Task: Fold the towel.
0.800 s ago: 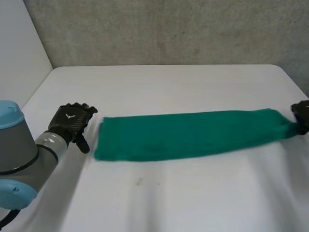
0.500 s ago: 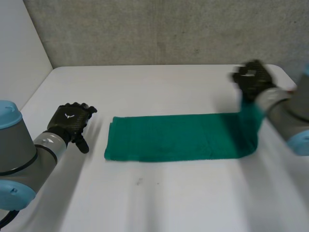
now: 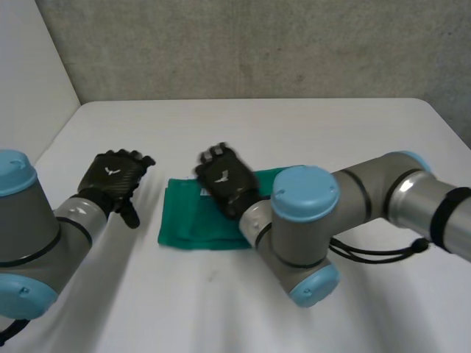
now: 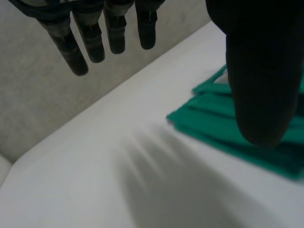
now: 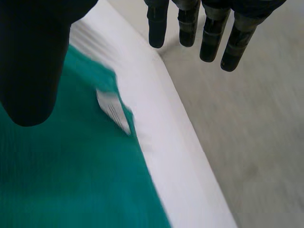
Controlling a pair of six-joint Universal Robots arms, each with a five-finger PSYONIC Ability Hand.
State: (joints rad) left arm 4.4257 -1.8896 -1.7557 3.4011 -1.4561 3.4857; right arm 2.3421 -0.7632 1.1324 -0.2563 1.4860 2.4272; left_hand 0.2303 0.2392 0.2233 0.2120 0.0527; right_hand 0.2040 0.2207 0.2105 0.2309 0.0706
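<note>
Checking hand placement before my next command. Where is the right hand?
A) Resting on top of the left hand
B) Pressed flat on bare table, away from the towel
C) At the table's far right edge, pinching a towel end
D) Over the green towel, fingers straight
D: the head view has the right hand above the folded green towel, and its wrist view shows straight fingers holding nothing.

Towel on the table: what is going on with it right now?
The green towel lies folded in layers on the white table. The right hand is over it with straight fingers, holding nothing. The left hand is open too, over the bare table beside the towel's edge.
</note>
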